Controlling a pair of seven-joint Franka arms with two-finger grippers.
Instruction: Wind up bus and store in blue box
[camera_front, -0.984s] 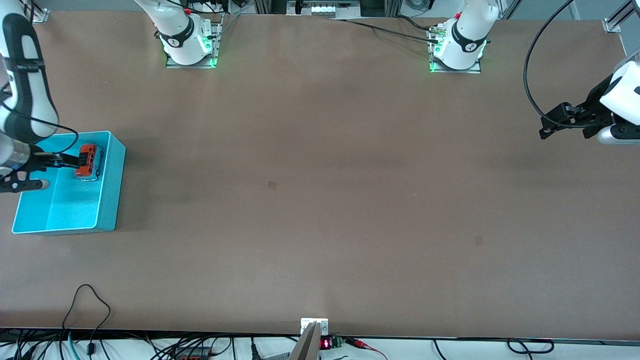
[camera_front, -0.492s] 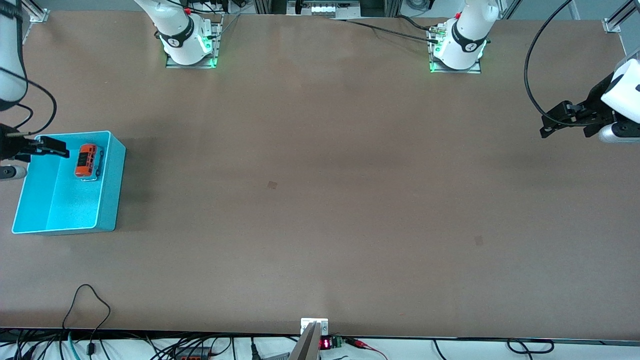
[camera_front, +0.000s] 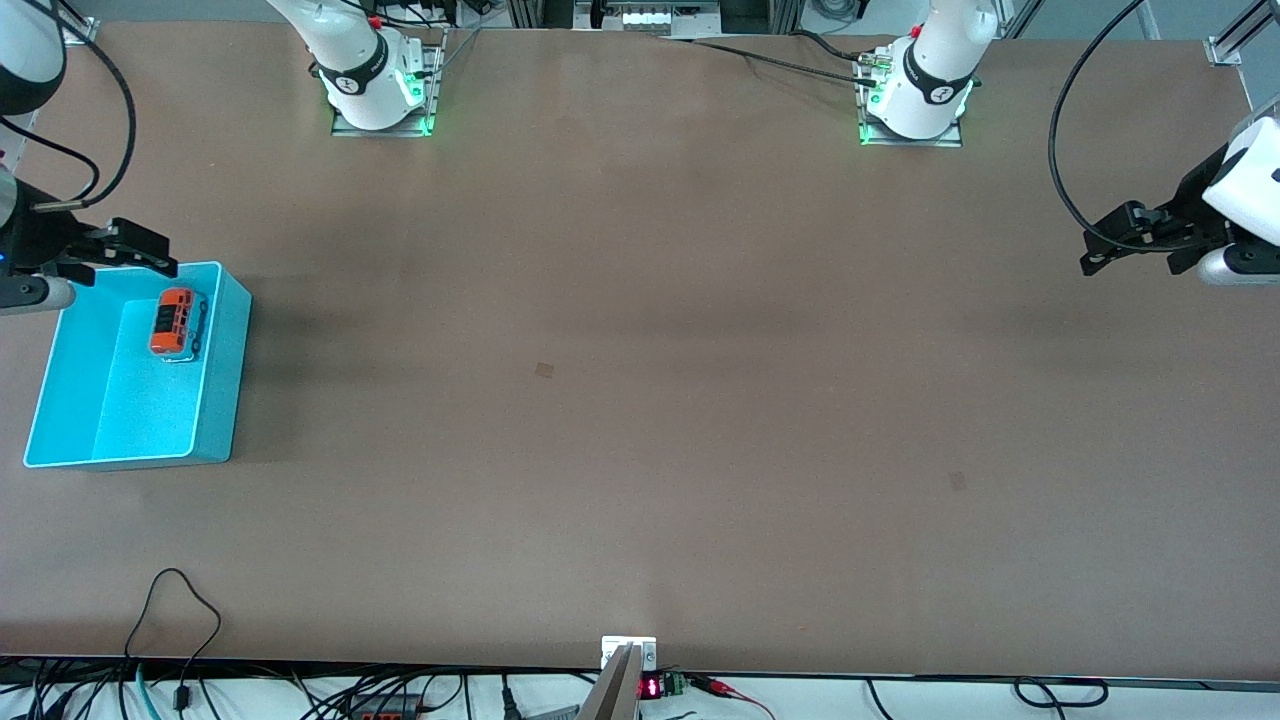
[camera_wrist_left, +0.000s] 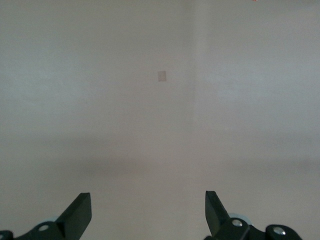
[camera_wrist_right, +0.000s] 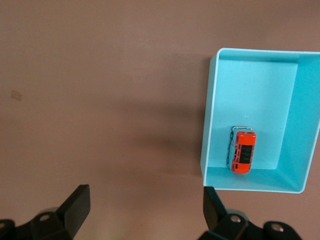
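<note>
The orange bus (camera_front: 172, 322) lies on its wheels inside the blue box (camera_front: 222, 390), near the box's end farthest from the front camera. The box stands at the right arm's end of the table. My right gripper (camera_front: 143, 256) is open and empty, up over the box's rim just past the bus. In the right wrist view the bus (camera_wrist_right: 243, 151) sits in the box (camera_wrist_right: 209, 125), well away from the open right gripper (camera_wrist_right: 145, 207). My left gripper (camera_front: 1106, 243) waits open and empty over the left arm's end of the table; the left wrist view shows it (camera_wrist_left: 148, 210) over bare table.
Two small tape marks (camera_front: 544, 369) (camera_front: 958, 481) lie on the brown table. A black cable loop (camera_front: 172, 600) lies near the table's front edge. The arm bases (camera_front: 380, 90) (camera_front: 915, 100) stand along the edge farthest from the front camera.
My right gripper has drawn back from the bus and risen away from the box, leaving the bus lying inside. The left arm has barely moved.
</note>
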